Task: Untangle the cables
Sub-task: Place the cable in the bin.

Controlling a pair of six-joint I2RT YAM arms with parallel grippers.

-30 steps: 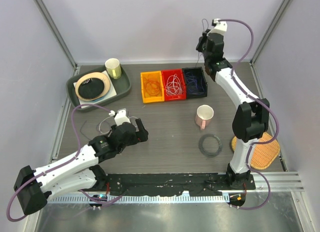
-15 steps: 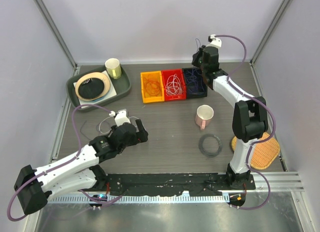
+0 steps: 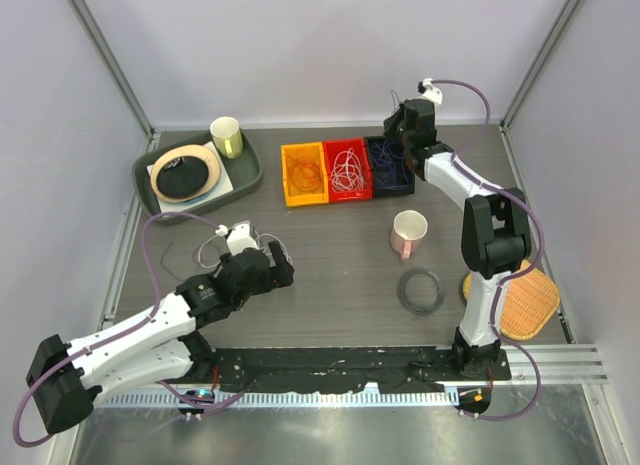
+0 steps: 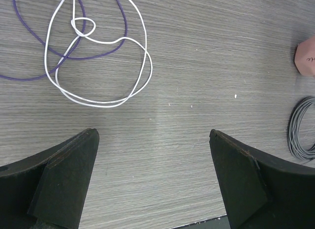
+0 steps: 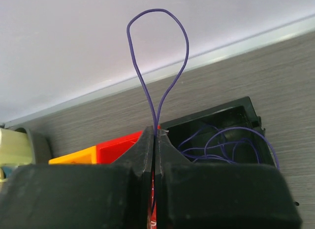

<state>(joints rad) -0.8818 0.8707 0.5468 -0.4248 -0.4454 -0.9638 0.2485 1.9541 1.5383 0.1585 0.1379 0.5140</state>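
A white cable (image 4: 150, 69) and a purple cable (image 4: 93, 56) lie looped through each other on the table, ahead and to the left of my left gripper (image 4: 152, 135). That gripper is open, with only bare table between its fingers. From above, the white loop (image 3: 208, 250) shows beside the left wrist and the left gripper (image 3: 284, 260) hovers low. My right gripper (image 5: 155, 133) is shut on a purple cable loop (image 5: 157, 61) that stands up from its tips, above the black bin (image 5: 246, 111) of purple cables. The top view has the right gripper (image 3: 398, 135) at that bin's far edge.
Orange (image 3: 304, 173), red (image 3: 347, 170) and black (image 3: 390, 165) bins stand in a row at the back, each holding cables. A pink mug (image 3: 408, 233), a grey coiled ring (image 3: 421, 290), a woven mat (image 3: 525, 300), a tray with a plate (image 3: 195, 175) and a cup (image 3: 227, 137) are around.
My right gripper has come down and slightly left with the purple loop, to the back edge of the black bin. The left arm has shifted only slightly.
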